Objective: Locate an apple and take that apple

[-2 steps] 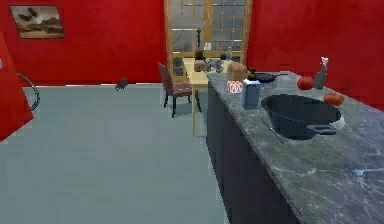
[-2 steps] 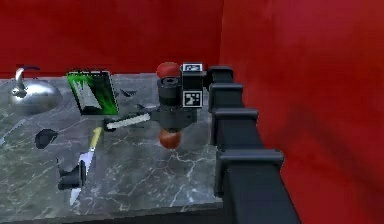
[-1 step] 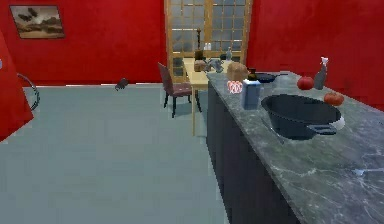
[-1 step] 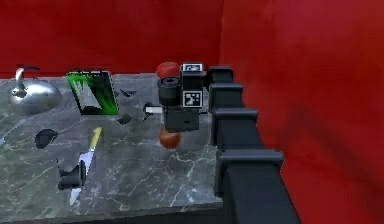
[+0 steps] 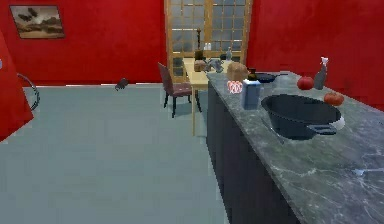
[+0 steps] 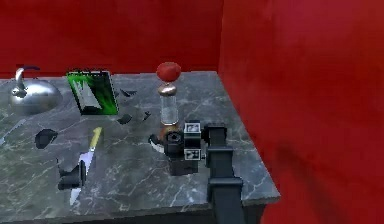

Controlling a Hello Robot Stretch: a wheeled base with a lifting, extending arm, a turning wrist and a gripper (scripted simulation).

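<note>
Countertop (image 6: 120,165) of grey marble lay across the lower arm side view, with red walls (image 6: 300,90) behind. My gripper (image 6: 163,143) was low centre in the frame, at the end of the dark arm (image 6: 226,190), right at the foot of a tall clear shaker (image 6: 168,108) standing on the stone. With that shaker there, I couldn't tell what state my fingers were in or whether they had hold of anything. The apple (image 6: 168,71), red and round, was upper centre, straight above the shaker in the frame, by the far wall. Left of it were a green box (image 6: 90,92), a silver kettle (image 6: 24,92) at upper left and a yellow-handled knife (image 6: 88,152) at lower left. In the forward view a grey counter (image 5: 300,175) ran down the right side carrying a dark pot (image 5: 298,115) and a spray bottle (image 5: 321,72). A red blob (image 5: 305,82) lay left of the bottle and a second red blob (image 5: 334,98) lower right of it; I couldn't tell which was the apple.
</note>
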